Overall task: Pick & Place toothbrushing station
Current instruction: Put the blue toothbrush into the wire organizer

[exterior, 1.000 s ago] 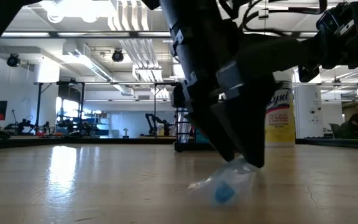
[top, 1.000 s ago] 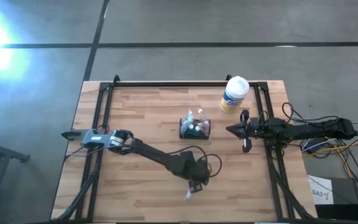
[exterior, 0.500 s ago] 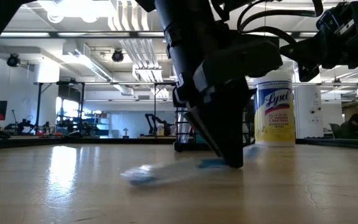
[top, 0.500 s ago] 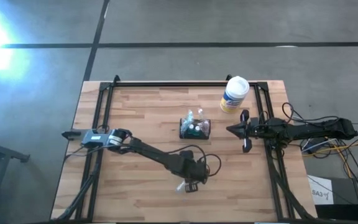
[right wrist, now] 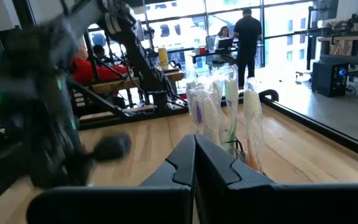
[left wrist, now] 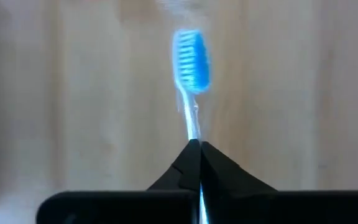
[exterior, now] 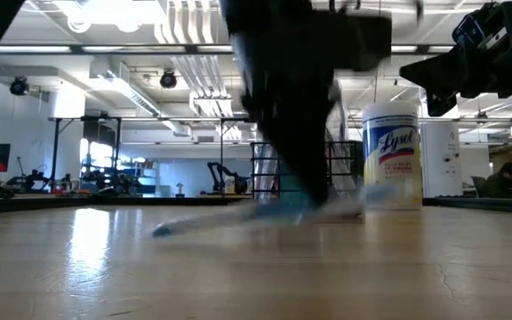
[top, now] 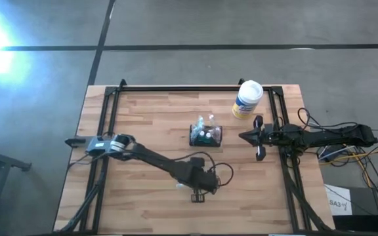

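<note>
High view: the left gripper (top: 190, 192) sits low over the near-centre of the wooden table (top: 143, 118), its fingers (left wrist: 219, 168) pinched together on the clear handle of a toothbrush (left wrist: 191, 68) whose blue bristled head points away from the wrist. The toothbrushing station (top: 205, 134) stands at mid-table, at about 12 o'clock from this gripper and well apart from it. The right gripper (top: 251, 137) hangs just beside the station, at its 3 o'clock, with its jaws brought together and nothing between them; the right wrist view shows the two fingers (right wrist: 213, 165) meeting edge to edge.

The station is a small dark rack holding several upright toothbrushes in clear wrappers (right wrist: 219, 109), white and pale green among them.

A white canister (top: 247, 99) with a yellow label stands at roughly 1 o'clock from the station, near the table's far right corner, and shows in the low view (exterior: 391, 156) beyond the blurred left arm (exterior: 300, 98). Black frame rails (top: 110, 131) run along the table's sides. People (right wrist: 248, 34) stand in the room beyond the table.
</note>
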Controlling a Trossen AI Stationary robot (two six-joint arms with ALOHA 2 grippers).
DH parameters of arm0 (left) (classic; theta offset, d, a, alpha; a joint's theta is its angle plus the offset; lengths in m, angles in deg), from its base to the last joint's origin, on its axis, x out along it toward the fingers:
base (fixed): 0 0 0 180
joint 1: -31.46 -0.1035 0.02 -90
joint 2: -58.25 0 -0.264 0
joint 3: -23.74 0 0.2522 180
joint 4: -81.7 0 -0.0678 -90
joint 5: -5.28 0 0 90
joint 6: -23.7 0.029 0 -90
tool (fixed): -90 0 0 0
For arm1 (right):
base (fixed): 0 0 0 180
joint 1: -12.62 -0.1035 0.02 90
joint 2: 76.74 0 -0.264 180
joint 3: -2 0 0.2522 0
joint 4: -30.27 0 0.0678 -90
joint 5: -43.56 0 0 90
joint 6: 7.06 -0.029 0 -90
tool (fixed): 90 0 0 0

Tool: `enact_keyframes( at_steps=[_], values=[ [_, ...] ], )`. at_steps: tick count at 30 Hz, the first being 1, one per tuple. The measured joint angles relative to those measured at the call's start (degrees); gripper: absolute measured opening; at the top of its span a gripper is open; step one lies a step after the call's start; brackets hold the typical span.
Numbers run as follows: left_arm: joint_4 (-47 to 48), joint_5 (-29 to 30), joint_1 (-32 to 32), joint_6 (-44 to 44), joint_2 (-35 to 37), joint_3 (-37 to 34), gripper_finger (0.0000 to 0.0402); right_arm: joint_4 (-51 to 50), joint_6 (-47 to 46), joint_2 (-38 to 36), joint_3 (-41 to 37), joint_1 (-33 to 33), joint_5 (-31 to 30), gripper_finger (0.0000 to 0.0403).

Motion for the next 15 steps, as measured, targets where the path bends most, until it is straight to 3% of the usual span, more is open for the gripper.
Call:
enact_keyframes(
  at_steps=[4,7,13,15],
  values=[
    [-1.9,2.9,0.4,4.2,7.9,-1.6,0.0003,0.0,0.0,0.0,0.0,0.0,0.0,0.0008],
    [-6.3,4.3,0.7,5.4,14.8,-6.9,0.0002,-0.1,0.0,0.0,0.0,0.0,0.0,0.0008],
    [-26.1,6.1,1.2,16.9,35.4,-27.4,0.0001,-0.1,0.4,0.0,0.0,0.0,0.0,0.0008],
    [-33.8,3.7,1.0,20.8,42.9,-36.7,0.0001,-0.1,0.4,0.0,0.0,0.0,0.0,0.0008]
  ],
)
